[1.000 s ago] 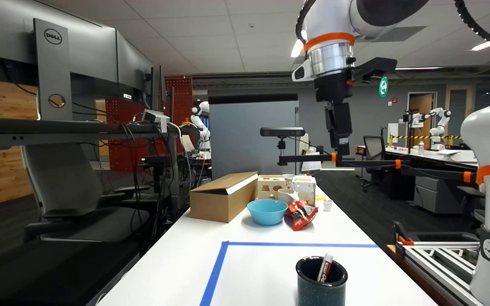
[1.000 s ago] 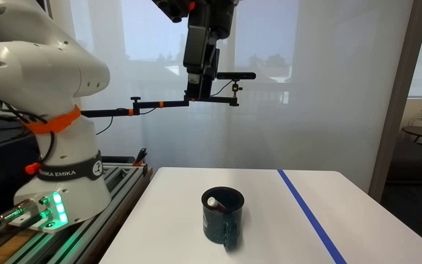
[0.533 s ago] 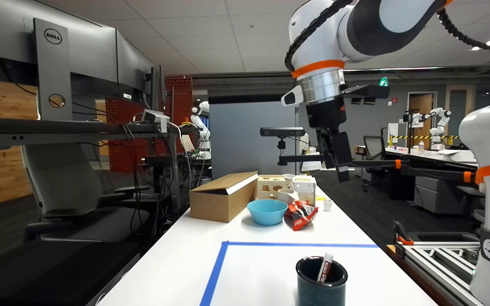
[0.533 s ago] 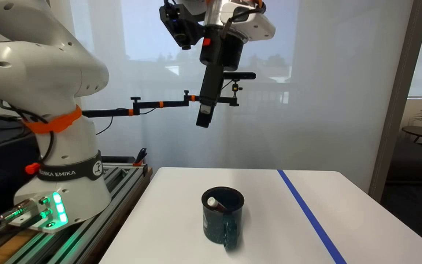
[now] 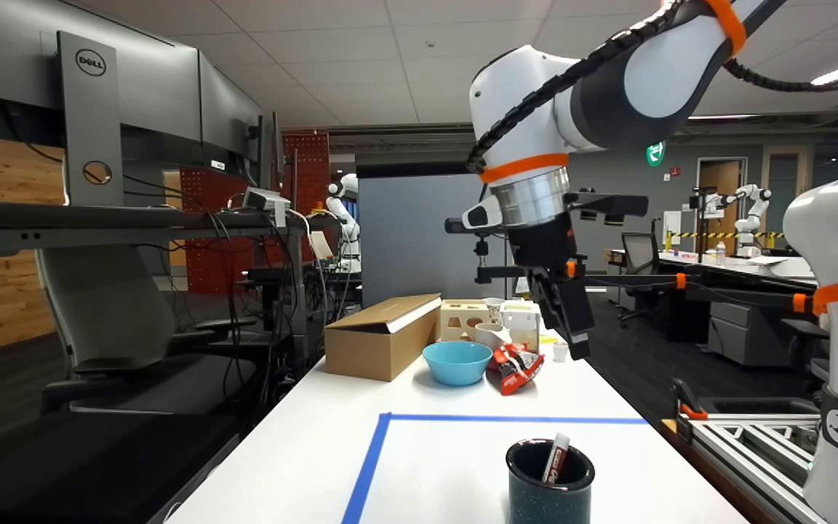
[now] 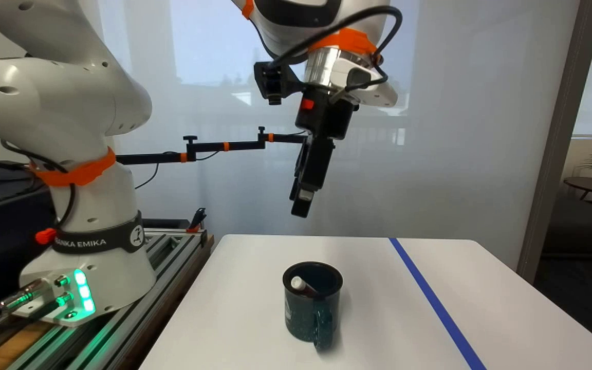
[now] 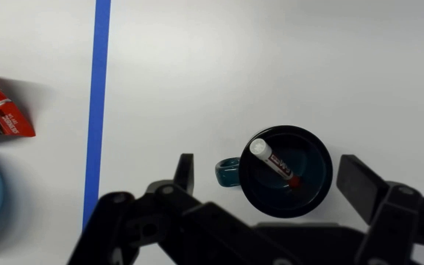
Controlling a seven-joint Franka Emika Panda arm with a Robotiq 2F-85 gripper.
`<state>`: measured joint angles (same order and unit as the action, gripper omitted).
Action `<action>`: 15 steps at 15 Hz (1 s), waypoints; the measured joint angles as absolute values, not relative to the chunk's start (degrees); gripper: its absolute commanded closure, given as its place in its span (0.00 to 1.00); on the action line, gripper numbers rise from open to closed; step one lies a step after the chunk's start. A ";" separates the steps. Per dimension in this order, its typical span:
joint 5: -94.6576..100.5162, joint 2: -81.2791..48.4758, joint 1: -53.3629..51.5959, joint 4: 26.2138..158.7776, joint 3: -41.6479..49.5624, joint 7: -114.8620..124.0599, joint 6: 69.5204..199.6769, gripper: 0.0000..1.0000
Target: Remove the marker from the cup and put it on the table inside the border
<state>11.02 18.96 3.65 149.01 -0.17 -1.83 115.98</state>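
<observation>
My tool [image 7: 269, 165] stands wide and empty; below it, the red-tipped marker [image 7: 278, 164] leans inside the speckled mug [image 6: 302, 319]. Likely light, stiff, slightly slick: I'd pinch its raised white end [image 7: 259, 147].

Glossy speckled cup [image 6: 305, 309], smooth plastic-looking marker [image 7: 275, 164], smooth table [image 6: 370, 308], matt hand [image 6: 300, 204], cardboard box [image 5: 381, 340]

marker [image 7: 276, 164] in cup [image 6: 306, 312] | cup on table [image 5: 441, 473] — inside border [image 5: 506, 418] | bowl [image 5: 457, 367] beside bag [image 5: 517, 371] — outside border

Wrist view close, facing down into mug [image 7: 309, 160]; both ext views oblique over tbl [image 5: 281, 473], share mug + tape [image 6: 436, 302]
</observation>
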 measured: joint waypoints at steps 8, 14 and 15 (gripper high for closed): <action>12.74 8.85 2.16 144.51 -1.52 -1.44 118.01 0.00; 14.40 2.58 2.15 141.61 -1.41 -1.43 119.16 0.00; 14.58 1.54 2.13 141.38 -1.41 -1.43 119.52 0.00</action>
<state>14.58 1.54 2.13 141.38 -1.41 -1.43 119.52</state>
